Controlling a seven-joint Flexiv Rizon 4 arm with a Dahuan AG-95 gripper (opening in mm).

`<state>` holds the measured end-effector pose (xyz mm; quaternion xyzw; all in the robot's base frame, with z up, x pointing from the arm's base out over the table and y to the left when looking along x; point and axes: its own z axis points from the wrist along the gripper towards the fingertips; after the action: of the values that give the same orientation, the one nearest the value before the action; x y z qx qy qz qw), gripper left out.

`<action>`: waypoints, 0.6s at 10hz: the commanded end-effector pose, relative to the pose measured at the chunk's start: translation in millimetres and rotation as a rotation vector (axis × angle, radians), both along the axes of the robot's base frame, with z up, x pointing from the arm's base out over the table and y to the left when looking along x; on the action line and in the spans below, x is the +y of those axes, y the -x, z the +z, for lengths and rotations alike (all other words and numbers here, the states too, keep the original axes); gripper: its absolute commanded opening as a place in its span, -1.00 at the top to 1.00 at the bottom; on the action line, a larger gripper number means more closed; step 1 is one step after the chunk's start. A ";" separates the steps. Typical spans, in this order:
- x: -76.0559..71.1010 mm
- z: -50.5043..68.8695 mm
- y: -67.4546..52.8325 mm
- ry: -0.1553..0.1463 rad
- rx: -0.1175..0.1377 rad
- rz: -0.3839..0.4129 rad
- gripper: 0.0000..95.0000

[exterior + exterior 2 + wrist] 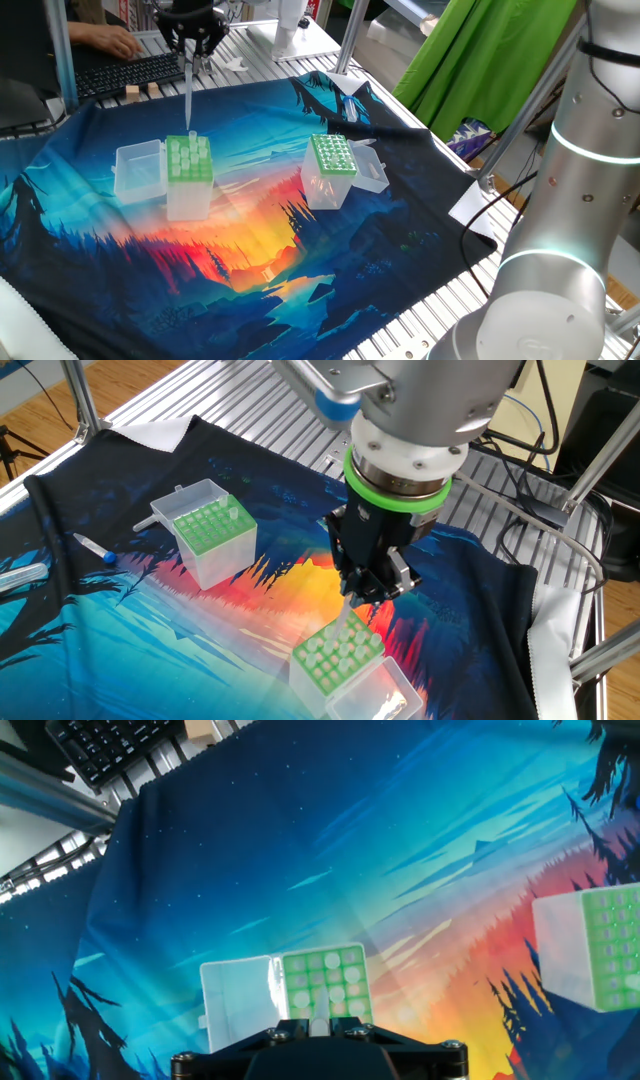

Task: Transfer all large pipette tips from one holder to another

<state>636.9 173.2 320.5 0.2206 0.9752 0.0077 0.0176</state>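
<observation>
My gripper hangs over the left box and is shut on a large pipette tip, a long translucent cone pointing straight down. Its thin end is clear above the light-green, wide-holed top plate of the one holder. From the other side, the gripper stands above this holder. In the hand view the tip's wide end shows between the fingers, with the holder directly below. The other holder, narrower with a darker-green, finely dotted top, stands to the right.
Both boxes have clear lids folded open beside them. A keyboard with a person's hand lies at the back left. A small pen-like item rests on the cloth. The robot's base fills the right side.
</observation>
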 end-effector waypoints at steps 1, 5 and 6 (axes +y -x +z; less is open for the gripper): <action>0.6 1.3 -2.1 -0.044 0.017 0.021 1.00; 0.6 1.3 -2.1 -0.078 0.011 0.070 1.00; 0.6 1.3 -2.1 -0.077 0.009 0.081 1.00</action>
<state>635.0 172.5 320.3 0.1823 0.9819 0.0496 0.0089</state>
